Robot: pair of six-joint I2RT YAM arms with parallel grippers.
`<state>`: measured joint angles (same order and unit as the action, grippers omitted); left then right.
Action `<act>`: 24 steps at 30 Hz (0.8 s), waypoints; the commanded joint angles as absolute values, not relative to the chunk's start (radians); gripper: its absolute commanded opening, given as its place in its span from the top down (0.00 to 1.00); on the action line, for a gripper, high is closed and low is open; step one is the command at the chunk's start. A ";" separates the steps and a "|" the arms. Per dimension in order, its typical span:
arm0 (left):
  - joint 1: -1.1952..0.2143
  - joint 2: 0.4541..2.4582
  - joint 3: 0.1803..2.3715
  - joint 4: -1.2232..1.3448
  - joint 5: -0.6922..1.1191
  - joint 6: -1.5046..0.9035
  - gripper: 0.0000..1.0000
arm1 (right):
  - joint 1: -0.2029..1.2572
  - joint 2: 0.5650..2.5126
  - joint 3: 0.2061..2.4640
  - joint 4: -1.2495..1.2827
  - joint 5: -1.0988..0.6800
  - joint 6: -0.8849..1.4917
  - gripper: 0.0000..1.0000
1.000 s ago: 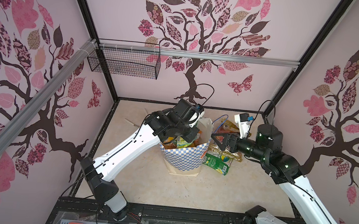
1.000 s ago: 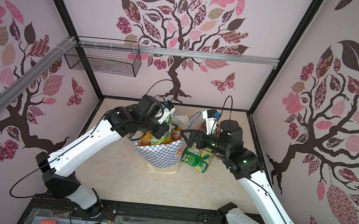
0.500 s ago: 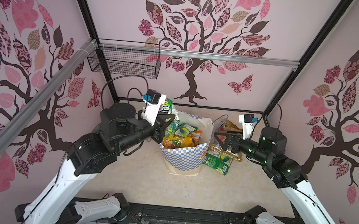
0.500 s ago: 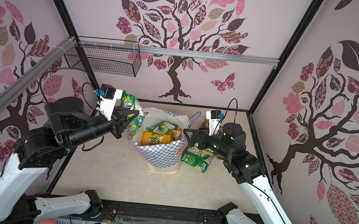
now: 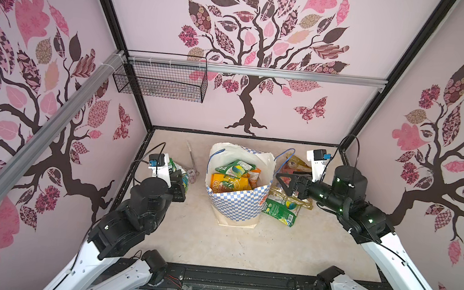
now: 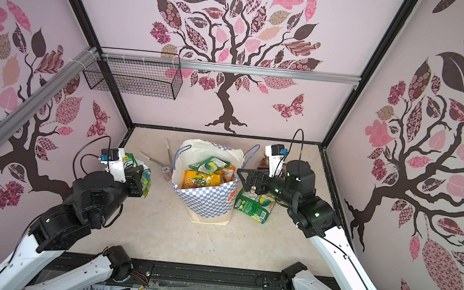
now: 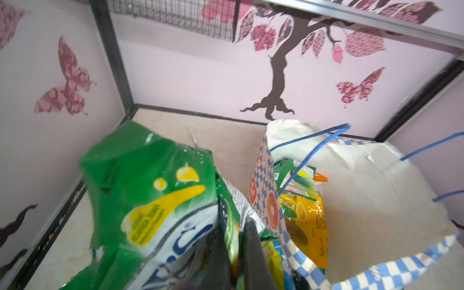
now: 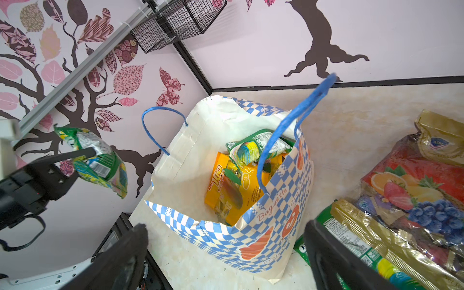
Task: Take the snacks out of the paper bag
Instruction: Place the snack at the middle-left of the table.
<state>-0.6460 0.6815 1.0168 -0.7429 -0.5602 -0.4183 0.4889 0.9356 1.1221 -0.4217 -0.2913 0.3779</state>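
Now, tree-print walls (image 5: 258, 110) enclose tabletop (image 5: 213, 244); left fingers (image 7: 252, 258) clench green packet (image 7: 150, 188), right fingers (image 8: 326, 256) gape.

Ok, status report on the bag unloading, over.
Left pincer shut on green snack packet, clear of the paper bag. Right pincer open beside bag, empty. Yellow-orange packet and more left inside. Blue cord handle arches across the mouth.

Bright, even light fills my cell, so the paper bag (image 5: 235, 205) throws only a faint, soft shadow in both top views, which stretch wide at their corners. My left wrist view is smeared, the green packet (image 7: 150, 195) near the lens soft; gold wrappers (image 8: 386, 247) glint, and my right fingers (image 8: 331, 258) loom dark, unfocused.
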 commanded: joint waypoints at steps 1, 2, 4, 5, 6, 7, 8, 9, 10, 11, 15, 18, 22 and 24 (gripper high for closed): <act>-0.554 0.724 0.923 -0.683 -0.456 -0.537 1.00 | 0.493 0.938 1.121 -0.420 -0.288 0.375 0.00; -0.525 0.745 0.895 -0.673 -0.414 -0.551 1.00 | 0.492 0.938 1.123 -0.423 -0.288 0.373 0.00; -0.474 0.784 0.843 -0.633 -0.336 -0.572 1.00 | 0.492 0.935 1.124 -0.429 -0.290 0.372 0.00; -0.446 0.806 0.811 -0.602 -0.288 -0.584 1.00 | 0.492 0.932 1.124 -0.432 -0.291 0.370 0.00; -0.418 0.823 0.780 -0.567 -0.245 -0.596 1.00 | 0.493 0.932 1.123 -0.434 -0.291 0.369 0.00; -0.386 0.843 0.744 -0.527 -0.178 -0.617 1.00 | 0.492 0.930 1.121 -0.438 -0.294 0.368 0.00; -0.352 0.864 0.705 -0.485 -0.123 -0.640 1.00 | 0.492 0.931 1.124 -0.439 -0.297 0.368 0.00; -0.324 0.883 0.677 -0.451 -0.082 -0.661 1.00 | 0.492 0.932 1.124 -0.444 -0.302 0.368 0.01; -0.299 0.905 0.645 -0.411 -0.040 -0.679 1.00 | 0.492 0.931 1.125 -0.448 -0.307 0.367 0.00; -0.280 0.926 0.617 -0.376 -0.017 -0.698 1.00 | 0.492 0.932 1.126 -0.453 -0.312 0.365 0.00; -0.270 1.009 0.566 -0.301 0.008 -0.701 1.00 | 0.492 0.929 1.126 -0.480 -0.313 0.347 0.00; -0.268 1.082 0.558 -0.275 0.034 -0.696 1.00 | 0.492 0.933 1.124 -0.493 -0.315 0.339 0.00; -0.267 1.165 0.551 -0.245 0.037 -0.707 0.99 | 0.491 0.940 1.123 -0.491 -0.332 0.342 0.00; -0.266 1.188 0.555 -0.238 0.037 -0.709 0.95 | 0.491 0.942 1.123 -0.490 -0.335 0.344 0.00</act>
